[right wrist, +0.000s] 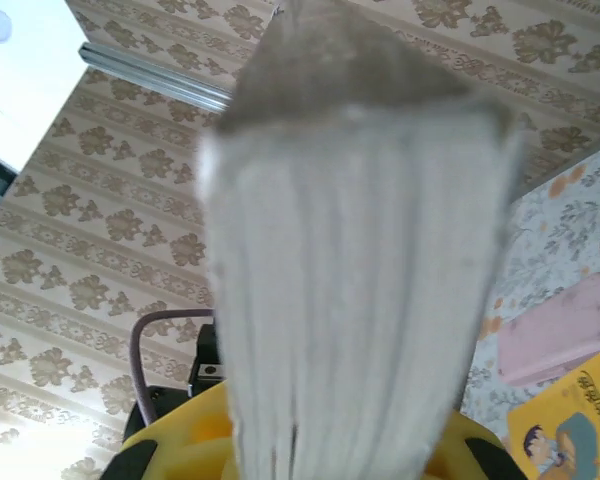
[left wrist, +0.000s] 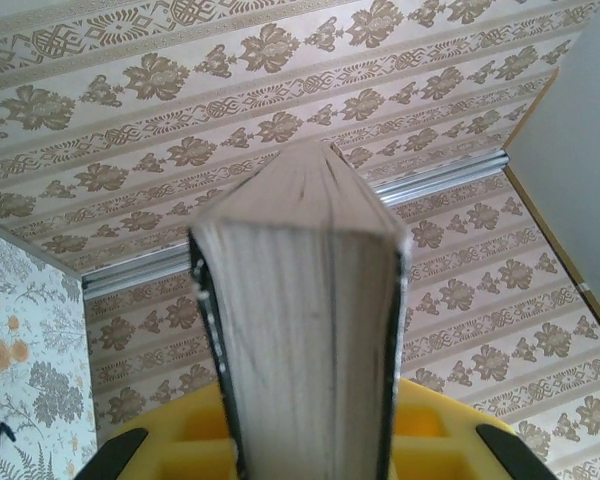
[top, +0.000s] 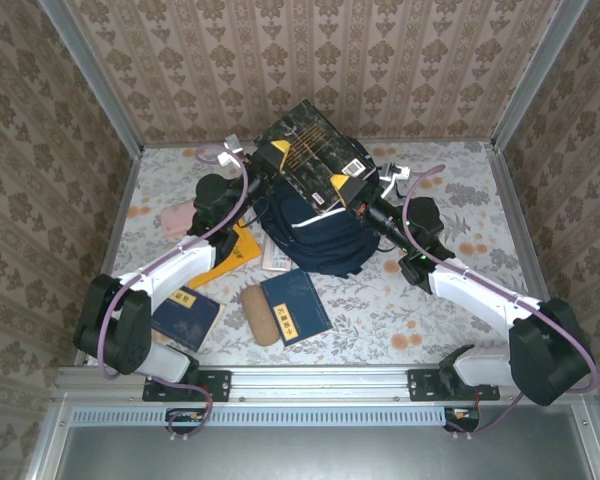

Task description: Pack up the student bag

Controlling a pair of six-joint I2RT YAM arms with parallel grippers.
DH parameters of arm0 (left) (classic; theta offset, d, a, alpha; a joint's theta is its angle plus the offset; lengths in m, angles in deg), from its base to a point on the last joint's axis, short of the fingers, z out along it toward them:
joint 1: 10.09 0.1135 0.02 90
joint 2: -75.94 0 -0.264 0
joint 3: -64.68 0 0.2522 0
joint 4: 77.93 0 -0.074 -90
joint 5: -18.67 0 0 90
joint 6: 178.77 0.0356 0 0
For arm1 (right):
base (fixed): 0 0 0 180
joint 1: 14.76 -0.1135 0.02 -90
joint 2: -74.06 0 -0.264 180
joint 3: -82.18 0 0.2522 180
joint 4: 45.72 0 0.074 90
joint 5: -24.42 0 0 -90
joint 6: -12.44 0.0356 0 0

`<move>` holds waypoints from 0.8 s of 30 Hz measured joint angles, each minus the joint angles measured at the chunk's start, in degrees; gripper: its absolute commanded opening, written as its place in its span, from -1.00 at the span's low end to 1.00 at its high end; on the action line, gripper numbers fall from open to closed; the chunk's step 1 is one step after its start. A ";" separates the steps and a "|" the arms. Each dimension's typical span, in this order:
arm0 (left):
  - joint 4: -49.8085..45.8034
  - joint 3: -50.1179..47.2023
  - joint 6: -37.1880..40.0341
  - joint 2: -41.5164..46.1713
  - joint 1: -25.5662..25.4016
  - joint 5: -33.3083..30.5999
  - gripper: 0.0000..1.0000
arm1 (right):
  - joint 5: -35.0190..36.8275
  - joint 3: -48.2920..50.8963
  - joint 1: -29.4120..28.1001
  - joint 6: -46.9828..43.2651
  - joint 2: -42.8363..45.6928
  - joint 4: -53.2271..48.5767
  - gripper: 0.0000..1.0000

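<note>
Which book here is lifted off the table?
The thick black book with gold patterning, raised over the student bag; the blue books and yellow book lie flat on the table.

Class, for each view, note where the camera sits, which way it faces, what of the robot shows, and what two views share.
Top external: above and behind the bases, looking down on the table; both arms, left gripper and right gripper clamping a thick book over the student bag.
Left wrist: on the left arm, facing the book's page edge and wallpaper; yellow gripper parts below.
Right wrist: on the right arm, facing the pages, pink item beyond; its yellow parts below.
Shared: both wrists see the book.
</note>
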 measured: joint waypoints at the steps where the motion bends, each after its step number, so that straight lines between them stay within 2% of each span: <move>1: -0.61 0.00 0.09 0.00 0.09 0.59 -0.26 | 0.46 -0.02 0.07 -1.16 0.74 -1.75 -1.00; 3: -2.62 0.02 1.77 0.04 0.44 2.49 0.16 | 1.22 0.00 0.20 -3.72 3.61 -6.71 -1.00; 4: -4.96 0.28 3.32 0.17 0.85 3.78 0.27 | 2.16 0.00 0.33 -5.29 5.57 -10.16 -1.00; 6: -13.70 2.75 8.85 0.42 1.77 5.51 0.33 | 5.09 -0.07 0.68 -8.76 9.99 -17.75 -1.00; 9: -35.21 13.25 23.04 -0.15 1.70 5.46 0.39 | 11.91 -0.85 1.16 -14.43 16.74 -31.04 -1.00; 11: -49.46 24.02 34.21 -2.45 -0.26 3.80 0.45 | 17.25 -2.14 1.66 -17.86 20.50 -40.35 -1.00; 13: -59.10 33.38 43.93 -6.05 -2.86 2.08 0.49 | 21.77 -2.86 2.38 -20.41 22.95 -47.15 -1.00; 17: -75.23 47.84 60.98 -17.35 -7.91 -0.35 0.51 | 27.63 -2.60 5.77 -23.67 27.19 -58.27 -1.00; 21: -87.38 59.28 70.40 -32.26 -8.39 1.27 0.51 | 29.22 -0.57 8.70 -25.03 30.84 -62.84 -1.00; 24: -93.35 66.14 74.03 -43.58 -6.67 5.11 0.51 | 29.20 0.46 10.10 -25.75 32.81 -65.66 -1.00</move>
